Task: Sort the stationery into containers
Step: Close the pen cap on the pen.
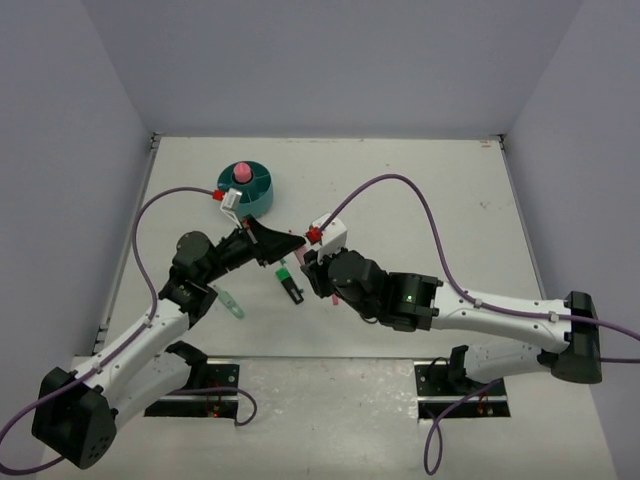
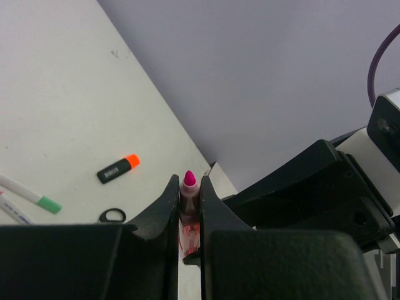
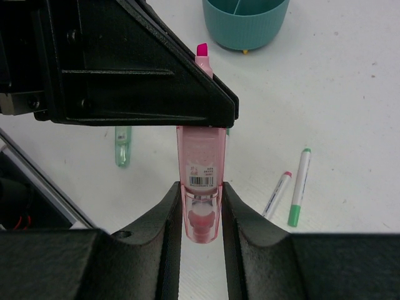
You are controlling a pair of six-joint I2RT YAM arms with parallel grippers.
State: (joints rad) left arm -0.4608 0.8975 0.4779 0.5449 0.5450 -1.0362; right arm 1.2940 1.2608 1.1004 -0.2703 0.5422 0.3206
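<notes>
2 grippers are clamped on 1 pink marker, which is held in the air above the table, a little nearer and to the right of the teal organizer. The left gripper is closed on the barrel just behind the bright pink tip. The right gripper is closed on the rear end, beside the barcode label. The marker is judged to be light, stiff, smooth plastic that could swivel or slip if pinched at 1 end only. A hold across the mid-barrel is advised, with the tip left untouched.
</notes>
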